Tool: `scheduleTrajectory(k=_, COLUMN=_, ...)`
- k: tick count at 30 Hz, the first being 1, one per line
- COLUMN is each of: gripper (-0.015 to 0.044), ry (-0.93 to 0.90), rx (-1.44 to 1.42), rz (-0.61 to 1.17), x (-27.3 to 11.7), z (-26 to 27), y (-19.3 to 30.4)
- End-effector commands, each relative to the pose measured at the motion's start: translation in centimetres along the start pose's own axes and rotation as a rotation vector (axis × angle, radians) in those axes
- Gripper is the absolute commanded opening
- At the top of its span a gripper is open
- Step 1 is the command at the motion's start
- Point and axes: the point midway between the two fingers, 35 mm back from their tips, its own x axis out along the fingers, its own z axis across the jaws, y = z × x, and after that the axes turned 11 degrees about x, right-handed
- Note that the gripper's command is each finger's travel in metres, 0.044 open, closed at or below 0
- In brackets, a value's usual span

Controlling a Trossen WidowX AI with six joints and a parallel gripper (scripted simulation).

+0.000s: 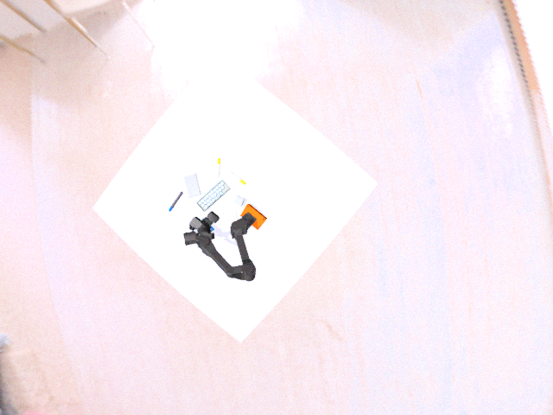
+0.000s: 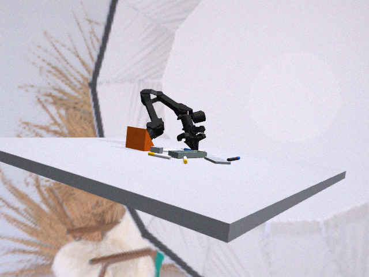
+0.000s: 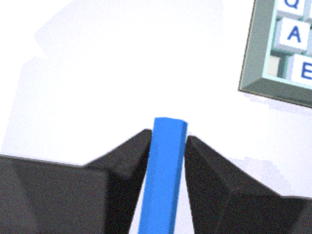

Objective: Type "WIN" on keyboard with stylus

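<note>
A blue stylus [image 3: 163, 180] [image 1: 212, 228] [image 2: 187, 149] lies at the desk, with one flat end showing just beyond my fingertips in the wrist view. My gripper [image 3: 168, 139] [image 2: 194, 149] is shut on the stylus, with one dark finger on each side, low at the desk top. The grey-green keyboard [image 1: 213, 195] [image 2: 187, 154] [image 3: 253, 58] lies beside the gripper, apart from the stylus end. In the wrist view only its corner shows, with a white A key [image 3: 292, 35] and parts of the Q and E keys. The W, I and N keys cannot be read.
A grey flat pad [image 1: 192, 185] [image 2: 217, 160] and a black pen with a blue end [image 1: 176, 200] [image 2: 233, 158] lie beyond the keyboard. Two yellow-ended white pens [image 1: 243, 181] [image 2: 185, 160] lie near it. A small grey block [image 1: 239, 200] [image 2: 156, 149] and an orange block [image 1: 256, 217] [image 2: 136, 138] stand near the arm's base.
</note>
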Motion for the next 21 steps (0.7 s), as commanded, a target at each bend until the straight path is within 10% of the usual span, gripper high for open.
scheduleTrajectory(k=1, gripper=0.0, ry=0.0, rx=-0.006, rz=-0.001, x=-0.9, z=0.2, y=-0.6)
scheduleTrajectory(k=21, gripper=0.0, ry=0.003, rx=-0.037, rz=0.013, x=-3.6, z=0.4, y=-2.0)
